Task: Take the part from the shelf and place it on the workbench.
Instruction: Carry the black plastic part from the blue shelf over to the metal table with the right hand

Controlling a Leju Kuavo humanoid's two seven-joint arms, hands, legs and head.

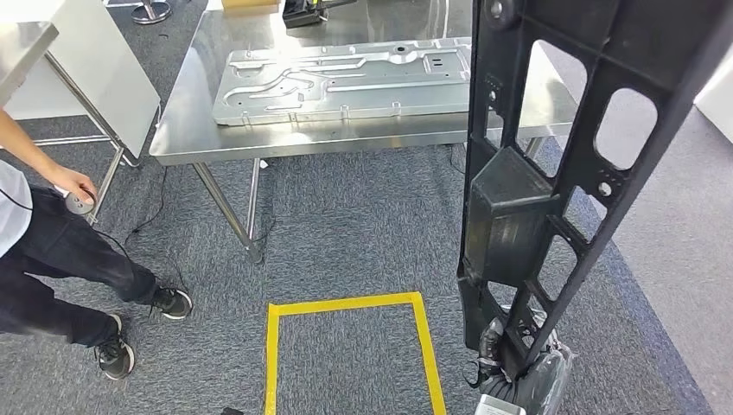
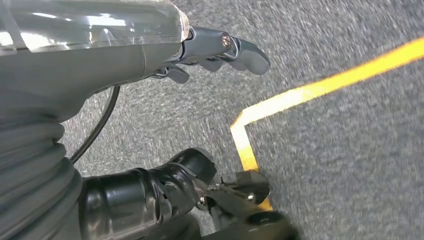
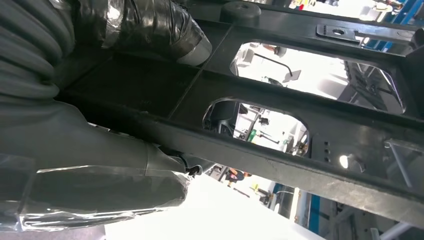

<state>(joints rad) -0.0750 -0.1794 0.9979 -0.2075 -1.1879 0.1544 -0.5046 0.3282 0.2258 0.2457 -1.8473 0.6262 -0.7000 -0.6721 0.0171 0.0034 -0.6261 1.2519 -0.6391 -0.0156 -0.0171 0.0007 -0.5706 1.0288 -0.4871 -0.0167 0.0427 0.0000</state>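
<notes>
My right hand (image 1: 519, 367) grips the black plastic frame part (image 1: 553, 164) at its lower end, holding it upright above my wrist, short of the steel workbench (image 1: 186, 130). My left hand (image 2: 220, 50) hangs over carpet, fingers loosely apart, holding nothing. I see no readable writing.

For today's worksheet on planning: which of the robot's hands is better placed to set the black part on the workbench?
The right hand: it grips the black part, upright, facing the workbench. The left hand hangs over the floor.
</notes>
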